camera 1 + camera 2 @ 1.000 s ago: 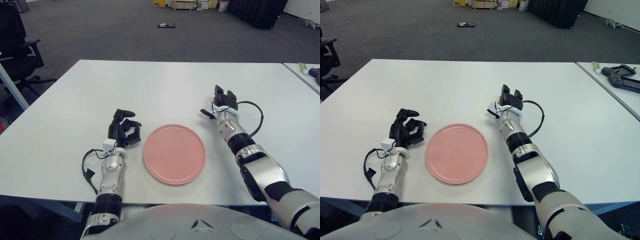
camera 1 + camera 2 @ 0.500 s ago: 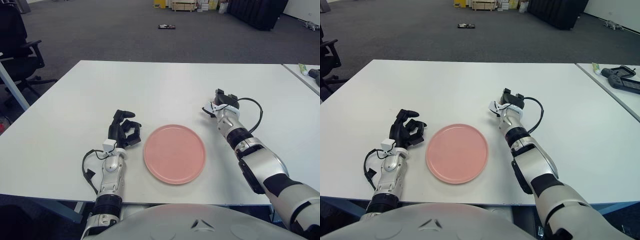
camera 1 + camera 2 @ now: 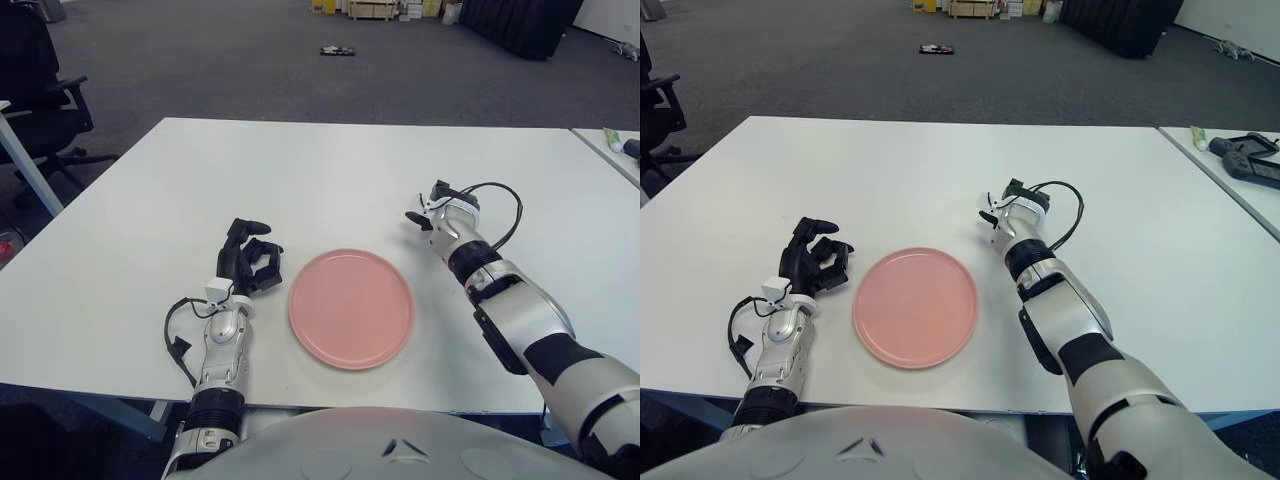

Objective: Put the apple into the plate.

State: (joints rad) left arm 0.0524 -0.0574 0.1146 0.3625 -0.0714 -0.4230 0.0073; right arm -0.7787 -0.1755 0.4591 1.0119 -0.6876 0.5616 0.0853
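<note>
A pink plate (image 3: 351,308) lies on the white table (image 3: 330,180) near its front edge, and it holds nothing. No apple shows in either view. My right hand (image 3: 441,207) rests low on the table, just beyond the plate's far right rim, with its back toward me and a black cable looping over the wrist. Whatever is under or in front of it is hidden. My left hand (image 3: 249,256) is parked on the table just left of the plate, fingers loosely curled and holding nothing.
A second table (image 3: 1230,160) stands at the right with a black device (image 3: 1245,157) and a small tube (image 3: 1199,135) on it. An office chair (image 3: 45,100) stands off the table's far left. Grey carpet lies beyond.
My right hand has tipped forward and down toward the table; the fingertips that stood up a second ago no longer show. The left hand and plate have not moved.
</note>
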